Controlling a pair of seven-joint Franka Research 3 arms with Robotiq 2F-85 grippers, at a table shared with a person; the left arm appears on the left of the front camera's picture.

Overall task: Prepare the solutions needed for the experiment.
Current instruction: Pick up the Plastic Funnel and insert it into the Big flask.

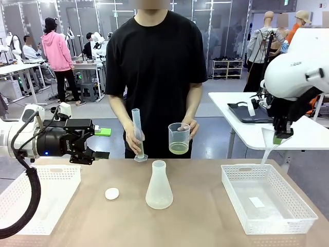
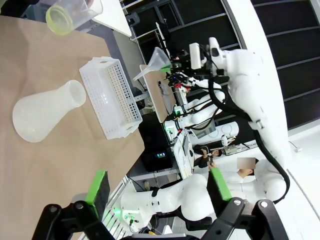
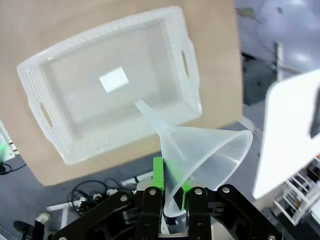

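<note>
The solutions [image 1: 178, 148] are a shallow pale yellow-green layer in a clear beaker [image 1: 178, 138] held by the person's hand at the far table edge; the left wrist view shows the liquid [image 2: 60, 22] too. The person's other hand holds a tall measuring cylinder [image 1: 137, 133] upright. A frosted conical flask [image 1: 159, 186] [image 2: 45, 112] stands mid-table, with a white cap [image 1: 111, 193] to its left. My left gripper [image 1: 97, 142] [image 2: 157, 185] hovers open at the left, holding nothing. Raised above the right basket, my right gripper [image 1: 280, 136] [image 3: 172, 186] is shut on a translucent funnel [image 1: 269, 143] [image 3: 205, 150] [image 2: 154, 62].
A white perforated basket [image 1: 298, 206] [image 3: 60, 135] [image 2: 112, 100] with a small label inside sits at the right. Another white basket [image 1: 61, 177] sits at the left under my left arm. A white side table [image 1: 241, 128] stands beyond the right edge.
</note>
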